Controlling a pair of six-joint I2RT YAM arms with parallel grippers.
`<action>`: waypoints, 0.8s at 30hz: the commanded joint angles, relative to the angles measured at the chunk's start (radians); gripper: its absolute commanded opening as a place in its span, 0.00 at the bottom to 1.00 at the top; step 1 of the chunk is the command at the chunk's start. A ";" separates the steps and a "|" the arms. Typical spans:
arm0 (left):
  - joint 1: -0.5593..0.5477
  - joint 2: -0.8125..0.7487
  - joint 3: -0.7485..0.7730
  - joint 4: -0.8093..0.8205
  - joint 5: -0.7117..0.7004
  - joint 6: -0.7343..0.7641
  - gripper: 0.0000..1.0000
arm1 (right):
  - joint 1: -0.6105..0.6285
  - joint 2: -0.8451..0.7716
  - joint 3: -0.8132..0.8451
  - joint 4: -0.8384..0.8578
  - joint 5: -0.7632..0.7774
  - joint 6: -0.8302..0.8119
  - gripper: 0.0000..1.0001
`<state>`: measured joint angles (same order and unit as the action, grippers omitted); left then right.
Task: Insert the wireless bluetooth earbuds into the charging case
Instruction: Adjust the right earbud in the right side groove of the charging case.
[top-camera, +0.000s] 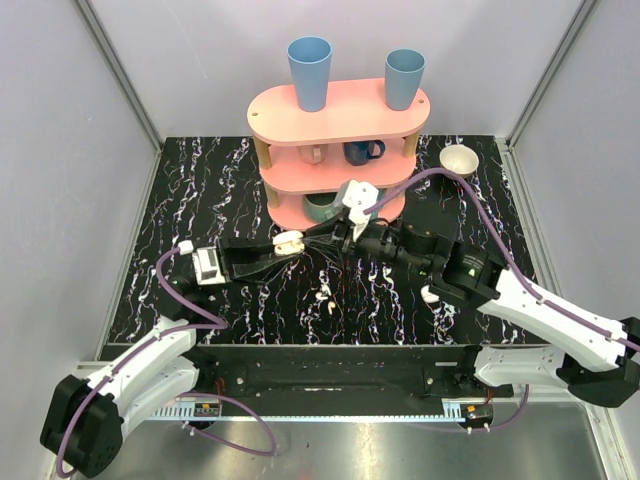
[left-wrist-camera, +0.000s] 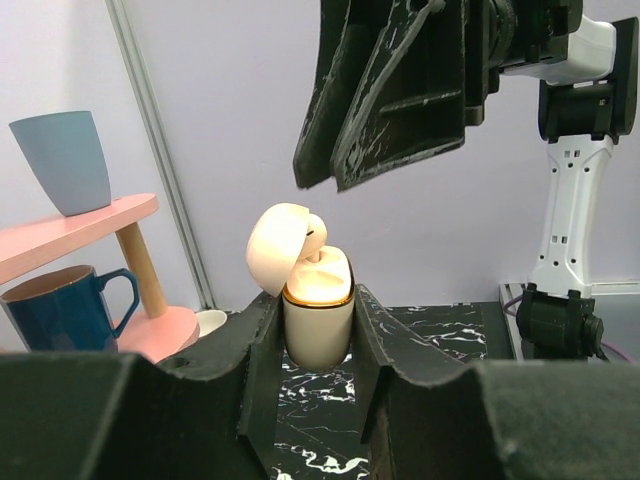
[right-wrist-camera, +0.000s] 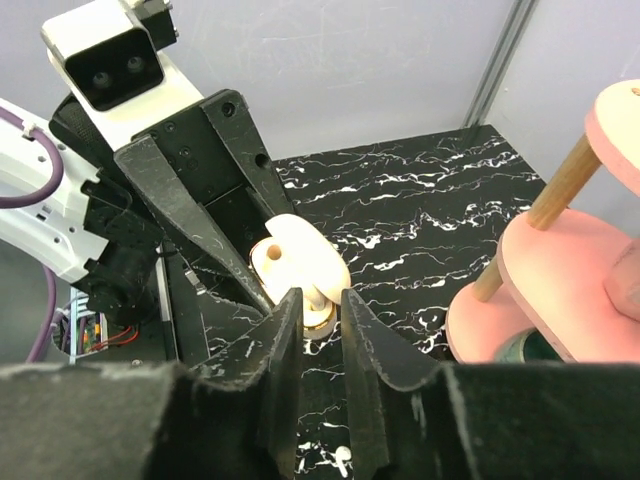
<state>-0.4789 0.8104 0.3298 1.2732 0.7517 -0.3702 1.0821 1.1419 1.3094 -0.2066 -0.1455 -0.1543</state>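
Left gripper (top-camera: 283, 244) clamps one case (left-wrist-camera: 318, 322); one earbud (left-wrist-camera: 317, 238) sits half hidden inside, second earbud (right-wrist-camera: 343, 458) on table (top-camera: 200, 200); right gripper (right-wrist-camera: 321, 300) slightly open, empty.

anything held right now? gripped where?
Left gripper clamps the charging case by the two sides of its lower body, lid open. Right gripper hangs above it with nothing visibly between its fingers.
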 joint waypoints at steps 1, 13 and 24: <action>-0.001 -0.010 0.043 0.026 0.008 0.025 0.00 | 0.009 -0.068 -0.030 0.136 0.046 0.042 0.29; -0.001 0.035 0.063 0.078 0.101 -0.018 0.00 | 0.007 0.073 0.011 0.188 0.081 0.088 0.36; -0.001 0.041 0.048 0.098 0.045 -0.007 0.00 | 0.007 0.062 -0.009 0.122 0.015 0.119 0.35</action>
<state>-0.4789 0.8654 0.3477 1.2751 0.8326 -0.3996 1.0821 1.2434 1.2972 -0.0528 -0.0982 -0.0624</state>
